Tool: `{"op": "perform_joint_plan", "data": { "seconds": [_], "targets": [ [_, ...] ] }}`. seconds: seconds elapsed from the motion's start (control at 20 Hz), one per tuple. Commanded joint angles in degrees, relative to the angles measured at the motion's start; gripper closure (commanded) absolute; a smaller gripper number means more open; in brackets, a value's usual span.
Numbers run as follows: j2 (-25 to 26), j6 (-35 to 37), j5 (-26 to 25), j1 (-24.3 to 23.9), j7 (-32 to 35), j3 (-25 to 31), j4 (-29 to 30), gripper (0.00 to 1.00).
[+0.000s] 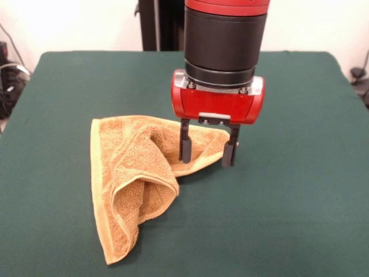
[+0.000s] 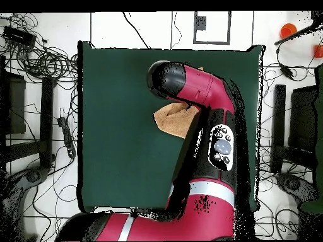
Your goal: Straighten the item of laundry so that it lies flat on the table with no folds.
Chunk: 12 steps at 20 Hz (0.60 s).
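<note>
The golden-orange terry towel (image 1: 135,179) lies crumpled and folded over on the dark green table (image 1: 288,190), left of centre in the front view. One corner points right, another toward the near edge. My gripper (image 1: 209,151) hangs over the towel's right corner, fingers open, one on each side of that corner, well above the cloth. In the overhead view only part of the towel (image 2: 173,118) shows; the arm (image 2: 202,94) hides the rest and the gripper itself.
The red and black arm (image 1: 225,52) comes down from the top centre. Cables and equipment (image 2: 38,57) lie on the floor round the table. One of the table's edges (image 2: 81,126) is near the towel.
</note>
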Motion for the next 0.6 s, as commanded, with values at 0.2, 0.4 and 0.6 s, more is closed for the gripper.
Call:
{"op": "perform_joint_plan", "data": {
  "seconds": [0.2, 0.4, 0.6],
  "targets": [
    [4.27, 9.13, 4.53, 2.71, 21.42, 1.94, 6.33, 0.0],
    [4.06, 8.29, 5.33, 2.56, 22.1, 3.02, 7.45, 0.0],
    [4.09, 8.73, 5.21, 3.35, 22.89, 2.85, 7.42, 0.0]
  ]
}}
